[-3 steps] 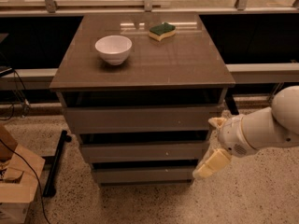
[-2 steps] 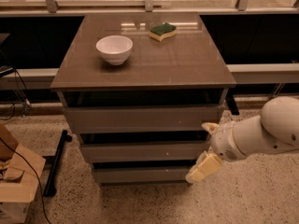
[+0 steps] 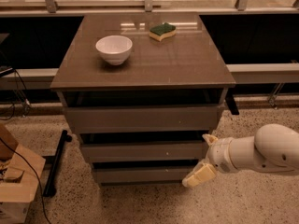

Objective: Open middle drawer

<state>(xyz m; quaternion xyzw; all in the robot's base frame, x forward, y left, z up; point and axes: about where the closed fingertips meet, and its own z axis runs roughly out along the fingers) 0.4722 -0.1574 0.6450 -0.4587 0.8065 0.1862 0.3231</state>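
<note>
The middle drawer (image 3: 142,151) is the second of three flat grey-brown fronts in the glossy-topped cabinet (image 3: 187,64), with a dark gap above it. It sits nearly flush with the other fronts. My gripper (image 3: 204,157) comes in from the right on a white arm, at the drawer's right end. It is open and holds nothing. Its upper finger (image 3: 209,138) is by the drawer's top right corner. Its lower finger (image 3: 198,175) is in front of the lowest drawer's right end.
The taller top drawer front (image 3: 140,119) and the lowest drawer front (image 3: 140,175) are above and below. A white bowl (image 3: 114,49) and a green-and-yellow sponge (image 3: 162,31) lie on the cabinet top. A cardboard box (image 3: 16,185) and a black bar (image 3: 56,162) are on the floor at left.
My gripper has moved down at the right end of the middle drawer. The drawers have not moved.
</note>
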